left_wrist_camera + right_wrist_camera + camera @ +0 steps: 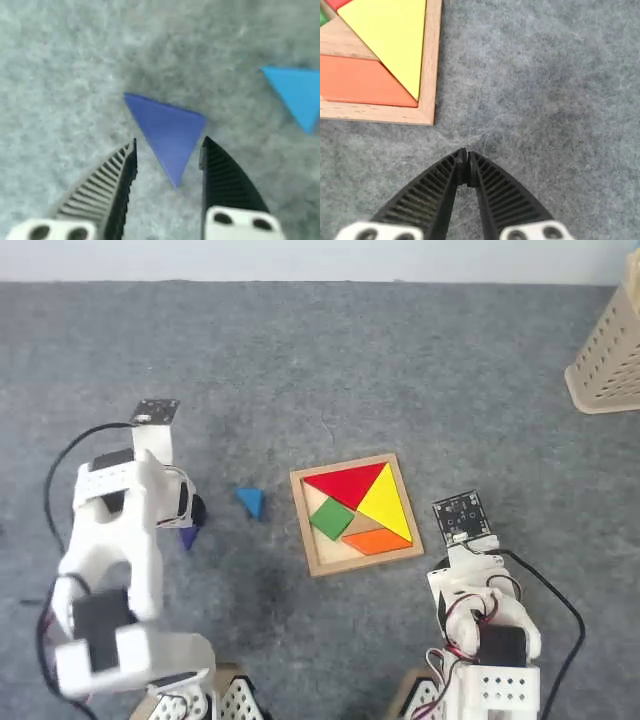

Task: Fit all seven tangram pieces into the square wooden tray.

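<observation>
The square wooden tray (312, 562) lies mid-table and holds a red triangle (345, 484), a yellow triangle (386, 504), a green square (331, 517) and an orange piece (377, 540). On the carpet to its left lie a light blue triangle (250, 501) and a dark blue triangle (188, 536). My left gripper (167, 150) stands open over the dark blue triangle (167, 130), one finger on each side of its tip. My right gripper (466, 161) is shut on nothing, on bare carpet just off the tray's corner (427, 117).
A perforated beige container (610, 345) stands at the far right edge. Grey carpet covers the table, with open room behind the tray. The light blue triangle (297, 95) lies a short way from the left gripper.
</observation>
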Controlling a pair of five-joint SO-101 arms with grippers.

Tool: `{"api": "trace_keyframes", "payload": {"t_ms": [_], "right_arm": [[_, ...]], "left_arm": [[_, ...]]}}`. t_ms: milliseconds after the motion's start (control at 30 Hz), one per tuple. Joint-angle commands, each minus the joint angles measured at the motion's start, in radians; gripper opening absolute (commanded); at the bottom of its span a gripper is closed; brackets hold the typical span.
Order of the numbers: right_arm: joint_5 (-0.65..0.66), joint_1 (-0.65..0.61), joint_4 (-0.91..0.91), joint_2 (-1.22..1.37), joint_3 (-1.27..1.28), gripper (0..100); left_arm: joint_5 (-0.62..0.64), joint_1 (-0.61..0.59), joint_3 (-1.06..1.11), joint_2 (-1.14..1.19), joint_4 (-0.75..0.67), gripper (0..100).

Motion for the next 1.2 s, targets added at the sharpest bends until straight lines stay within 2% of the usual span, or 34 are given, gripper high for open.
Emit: {"api": "trace_keyframes", "payload": {"t_ms": [0, 167, 400, 600, 733, 967, 1167], "right_arm": [[0.011, 0.01, 0.005, 0.008, 0.015, 0.6], [0.011, 0.01, 0.005, 0.008, 0.015, 0.6], [0.011, 0.01, 0.005, 0.008, 0.015, 0.6], [0.011, 0.01, 0.005, 0.008, 0.015, 0.6], [0.011, 0.01, 0.005, 0.008, 0.015, 0.6], [0.011, 0.01, 0.005, 0.008, 0.015, 0.6], [0.011, 0.01, 0.005, 0.008, 0.015, 0.6]], "left_arm": [[-0.008, 0.058, 0.079, -0.245, -0.006, 19], [0.003, 0.117, 0.136, -0.316, -0.009, 20], [0.031, 0.107, 0.041, -0.041, -0.035, 20], [0.044, -0.044, -0.128, 0.201, -0.035, 19], [0.009, -0.083, -0.173, 0.279, -0.028, 19], [0.012, -0.087, -0.18, 0.261, -0.02, 19], [0.009, -0.048, -0.016, -0.064, -0.038, 19]]}}
